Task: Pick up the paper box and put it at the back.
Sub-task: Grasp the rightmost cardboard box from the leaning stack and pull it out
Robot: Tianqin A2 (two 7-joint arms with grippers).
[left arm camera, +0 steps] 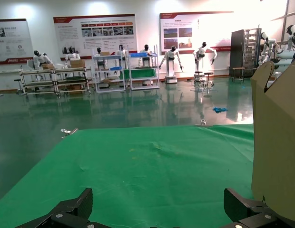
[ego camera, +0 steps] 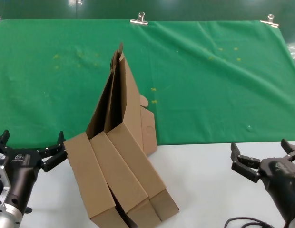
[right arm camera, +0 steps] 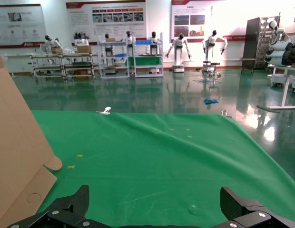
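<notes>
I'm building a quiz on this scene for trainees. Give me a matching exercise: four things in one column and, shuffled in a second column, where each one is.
Things:
1. left pincer
2. right pincer
3. cardboard boxes
4. binder clips

Places:
A. along the far edge of the green cloth
B. leaning together at the cloth's near edge, between the arms
C. on the robot's right, over the white tabletop, open
D. close beside the boxes on the robot's left, open

Pairs: 1-D, 2-C, 3-B, 4-A

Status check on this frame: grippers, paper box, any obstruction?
Left gripper open, low beside boxes. Right gripper open, empty, on the robot's right. Paper box untouched, leaning among alike boxes. Green cloth bare behind.
</notes>
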